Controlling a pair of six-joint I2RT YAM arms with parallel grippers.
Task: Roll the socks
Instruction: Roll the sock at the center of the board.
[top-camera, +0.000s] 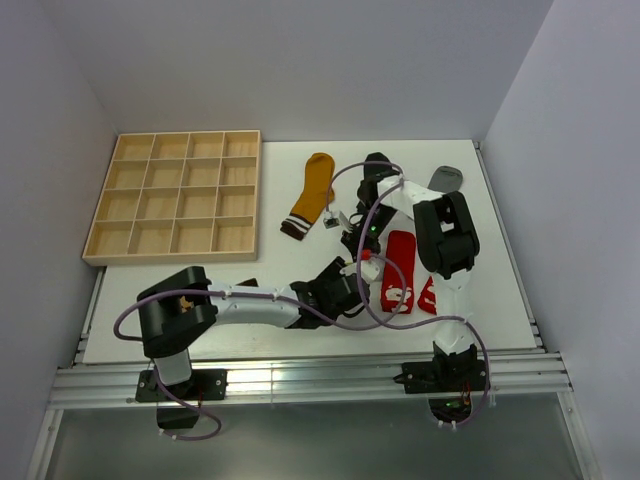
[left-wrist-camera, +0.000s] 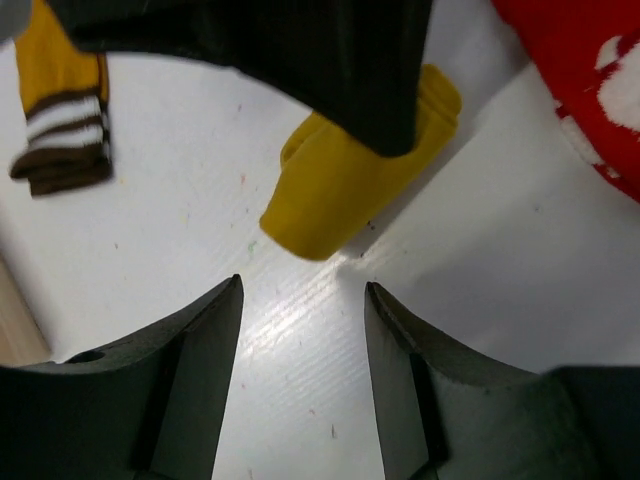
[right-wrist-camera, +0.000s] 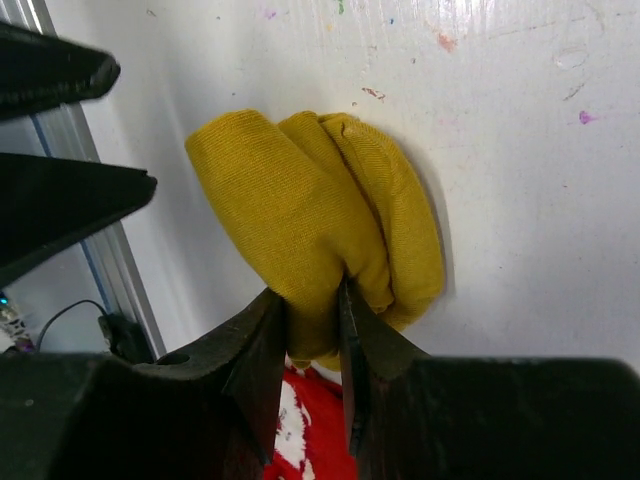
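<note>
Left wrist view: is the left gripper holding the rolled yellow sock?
No, the left gripper is open with only table between its fingers, and the rolled yellow sock sits beyond their tips.

One camera hangs high at the near side, looking down over the whole table (top-camera: 275, 200). The two wrist cameras sit low and very close to the tabletop, on different sides of the bundled yellow sock (left-wrist-camera: 330, 195) (right-wrist-camera: 310, 220). Both also catch the red sock (left-wrist-camera: 590, 90) (right-wrist-camera: 300, 430).

The table (top-camera: 285, 262) bears a wooden tray (top-camera: 170, 256), a mustard sock (top-camera: 315, 190), red socks (top-camera: 400, 260) and perhaps a grey sock (top-camera: 445, 178).
</note>
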